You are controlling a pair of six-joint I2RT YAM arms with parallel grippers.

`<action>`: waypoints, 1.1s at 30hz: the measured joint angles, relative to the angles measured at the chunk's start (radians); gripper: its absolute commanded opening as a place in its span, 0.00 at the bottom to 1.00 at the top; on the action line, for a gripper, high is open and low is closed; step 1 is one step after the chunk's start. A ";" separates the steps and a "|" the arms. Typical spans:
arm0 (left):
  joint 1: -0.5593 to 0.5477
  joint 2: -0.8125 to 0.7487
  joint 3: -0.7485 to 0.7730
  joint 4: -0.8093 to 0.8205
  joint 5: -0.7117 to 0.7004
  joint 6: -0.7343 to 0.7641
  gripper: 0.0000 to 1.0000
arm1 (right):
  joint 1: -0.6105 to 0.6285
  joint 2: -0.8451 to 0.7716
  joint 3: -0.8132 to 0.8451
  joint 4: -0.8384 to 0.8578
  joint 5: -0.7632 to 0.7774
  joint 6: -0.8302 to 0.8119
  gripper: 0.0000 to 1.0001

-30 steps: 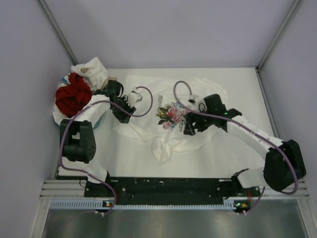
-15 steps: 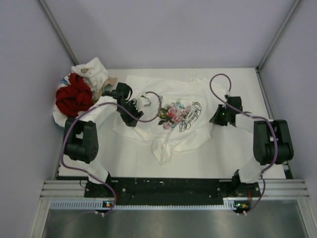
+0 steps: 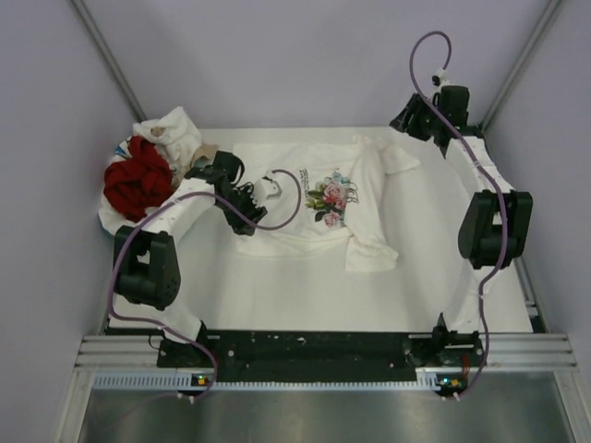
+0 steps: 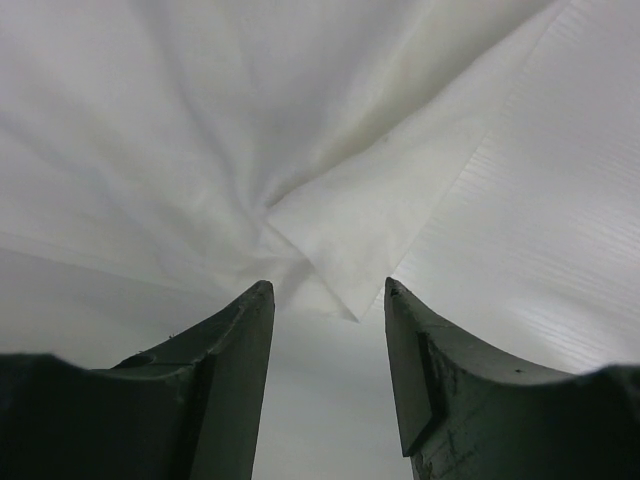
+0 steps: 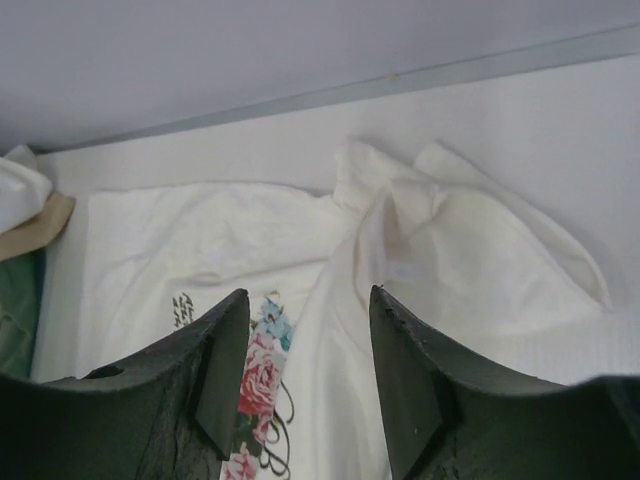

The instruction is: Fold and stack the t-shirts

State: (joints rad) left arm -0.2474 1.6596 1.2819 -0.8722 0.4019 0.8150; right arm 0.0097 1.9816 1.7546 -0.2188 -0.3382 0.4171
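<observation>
Where the t-shirt (image 3: 314,231) folds before the spread left fingers (image 4: 230,380), right fingers (image 5: 215,370) parted above it

The spread t-shirt (image 3: 295,217) is white, its chest carrying a pink, green and pale-blue floral print (image 3: 332,196) with dark script lettering. At ten o'clock a deep red t-shirt (image 3: 137,180) is bunched among white ones (image 3: 171,129). The tray (image 5: 15,310) there is teal, its cardboard (image 5: 35,225) brown, and the table (image 3: 443,268) white.

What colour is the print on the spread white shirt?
Pink-green floral print; top external view shows it best.
</observation>
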 measured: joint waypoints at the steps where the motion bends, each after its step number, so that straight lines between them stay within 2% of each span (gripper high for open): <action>1: 0.000 0.002 0.000 0.000 -0.003 0.000 0.55 | 0.000 -0.012 -0.008 -0.019 0.002 -0.010 0.55; 5: -0.001 0.022 0.000 0.002 -0.013 0.000 0.55 | 0.002 -0.108 -0.184 -0.074 0.045 -0.052 0.56; 12: -0.047 0.082 0.016 0.004 -0.021 0.000 0.54 | 0.050 -0.363 -0.657 -0.169 0.155 -0.093 0.57; 17: -0.080 0.094 0.026 0.013 -0.022 0.010 0.54 | 0.114 -0.497 -0.835 -0.209 0.163 -0.071 0.59; 19: -0.085 0.101 0.026 0.016 -0.026 0.023 0.55 | 0.149 -0.550 -0.881 -0.212 0.164 -0.051 0.63; 20: -0.088 0.105 0.026 0.016 -0.028 0.027 0.55 | 0.167 -0.573 -0.901 -0.212 0.161 -0.040 0.69; 24: -0.105 0.124 0.026 0.016 -0.060 0.056 0.55 | 0.203 -0.617 -0.975 -0.188 0.141 -0.012 0.70; 25: -0.111 0.126 0.026 0.016 -0.069 0.062 0.55 | 0.204 -0.615 -0.996 -0.176 0.135 -0.007 0.63; 26: -0.121 0.126 0.026 0.017 -0.078 0.069 0.55 | 0.204 -0.610 -1.016 -0.163 0.129 -0.003 0.43; 27: -0.130 0.126 0.025 0.020 -0.082 0.074 0.55 | 0.204 -0.600 -1.036 -0.152 0.121 -0.002 0.18; 28: -0.138 0.126 0.025 0.024 -0.085 0.077 0.55 | 0.204 -0.590 -1.048 -0.142 0.112 -0.009 0.00; 31: -0.163 0.125 0.025 0.038 -0.089 0.079 0.56 | 0.204 -0.551 -1.054 -0.133 0.094 -0.005 0.00; 33: -0.171 0.125 0.025 0.042 -0.085 0.080 0.60 | 0.204 -0.565 -1.052 -0.134 0.110 -0.010 0.00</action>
State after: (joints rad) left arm -0.4179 1.7847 1.3067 -0.8303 0.3164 0.8951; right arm 0.2134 1.4170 0.7025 -0.3523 -0.2283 0.4068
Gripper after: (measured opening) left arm 0.556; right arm 0.015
